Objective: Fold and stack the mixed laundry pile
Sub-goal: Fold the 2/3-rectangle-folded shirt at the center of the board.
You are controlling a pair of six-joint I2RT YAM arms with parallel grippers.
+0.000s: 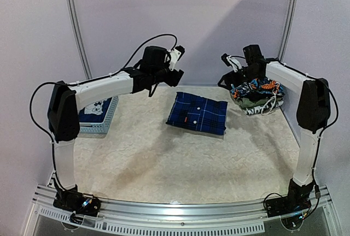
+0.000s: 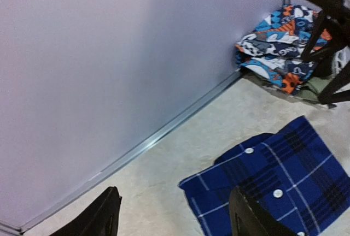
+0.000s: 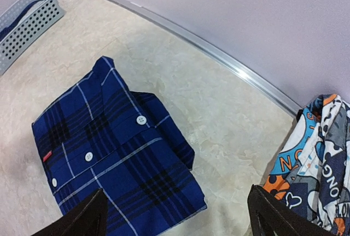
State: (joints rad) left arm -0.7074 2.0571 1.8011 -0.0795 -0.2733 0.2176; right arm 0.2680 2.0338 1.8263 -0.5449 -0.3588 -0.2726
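- Left gripper [image 2: 174,206] — its jaws stand wide apart with nothing between them. It hangs in the air over the far side of the table [image 1: 164,165], and its fingers [image 2: 104,217] frame bare tabletop and one edge of the plaid shirt [image 2: 273,187].
- Right gripper [image 3: 178,206] — its jaws are also spread wide and empty. It is raised between the shirt and the laundry pile [image 1: 257,95].
- The plaid shirt is blue and black and folded into a flat rectangle with its buttons up. It lies on the far half of the table, between the two grippers and touching neither.
- The laundry pile is heaped in the far right corner against the walls [image 1: 180,23], with a blue, orange and white patterned garment [image 2: 279,39] on top.
- The light-blue slotted basket [image 1: 109,113] sits at the far left, beside the left arm. A navy garment with a pale print [image 1: 95,109] lies inside it.
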